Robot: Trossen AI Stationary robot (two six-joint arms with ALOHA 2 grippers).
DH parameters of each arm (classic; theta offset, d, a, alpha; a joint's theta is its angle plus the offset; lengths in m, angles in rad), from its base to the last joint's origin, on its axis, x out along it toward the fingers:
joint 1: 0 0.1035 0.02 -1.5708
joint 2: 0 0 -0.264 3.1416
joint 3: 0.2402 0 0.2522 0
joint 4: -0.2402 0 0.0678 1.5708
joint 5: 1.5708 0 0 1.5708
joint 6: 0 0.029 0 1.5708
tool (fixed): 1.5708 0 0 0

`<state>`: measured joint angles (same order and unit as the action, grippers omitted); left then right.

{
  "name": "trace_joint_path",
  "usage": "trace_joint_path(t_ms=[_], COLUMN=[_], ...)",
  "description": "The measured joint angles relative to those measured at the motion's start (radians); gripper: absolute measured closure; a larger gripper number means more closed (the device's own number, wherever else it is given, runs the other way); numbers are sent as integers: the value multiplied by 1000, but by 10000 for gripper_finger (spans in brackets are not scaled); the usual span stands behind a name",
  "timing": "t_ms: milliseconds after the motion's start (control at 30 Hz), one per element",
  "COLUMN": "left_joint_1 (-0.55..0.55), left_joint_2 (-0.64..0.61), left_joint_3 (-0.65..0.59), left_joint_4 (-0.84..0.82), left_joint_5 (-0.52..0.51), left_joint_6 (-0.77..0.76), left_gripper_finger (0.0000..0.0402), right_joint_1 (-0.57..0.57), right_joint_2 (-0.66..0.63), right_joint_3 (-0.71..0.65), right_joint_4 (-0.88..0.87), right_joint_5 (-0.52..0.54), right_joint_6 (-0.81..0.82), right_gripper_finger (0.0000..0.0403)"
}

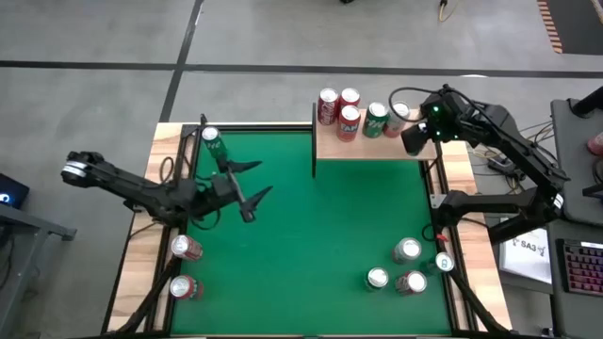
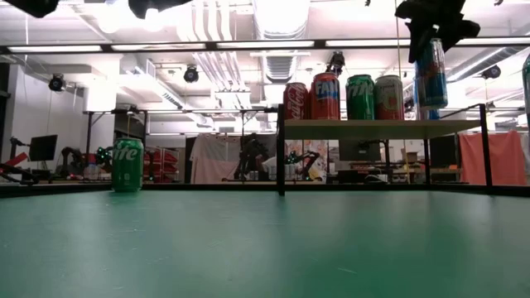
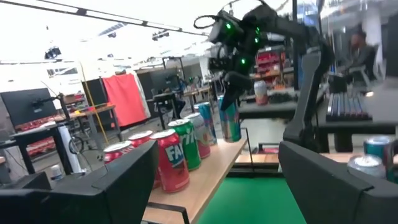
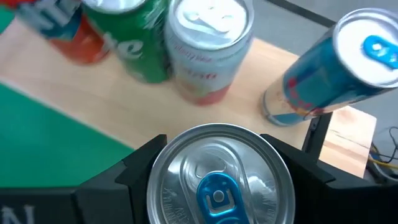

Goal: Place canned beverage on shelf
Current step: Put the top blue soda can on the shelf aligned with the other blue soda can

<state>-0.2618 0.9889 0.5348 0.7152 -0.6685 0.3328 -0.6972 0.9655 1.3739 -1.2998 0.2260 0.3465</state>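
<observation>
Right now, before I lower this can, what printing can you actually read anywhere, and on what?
"FAN", partial: red-orange can on the light-wood shelf.
"ite", partial: green can standing alone on the green felt table.
"SA3": white paper sheet beside the table.
Red cola can script: too blurred.
Slim blue can in the right gripper: unreadable.
</observation>
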Motion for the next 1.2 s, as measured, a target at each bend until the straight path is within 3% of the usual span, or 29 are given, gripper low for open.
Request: trace_joint_path(t_ms=[367, 1200], left_joint_1=[0, 0], left_joint_2=[-150, -150], left_joint_3=[-74, -74], left_joint_4=[1, -6], left_joint_5=[0, -1], left_joint_6=[-32, -32], left_gripper_finger=[86, 86], right_joint_1=[-26, -26], right_joint_2=[-1, 10], right_joint_3=[-33, -92], right_joint_4=[10, 55], right_joint_5=[11, 103], right_joint_6=[105, 238], right_gripper_finger=[177, 177])
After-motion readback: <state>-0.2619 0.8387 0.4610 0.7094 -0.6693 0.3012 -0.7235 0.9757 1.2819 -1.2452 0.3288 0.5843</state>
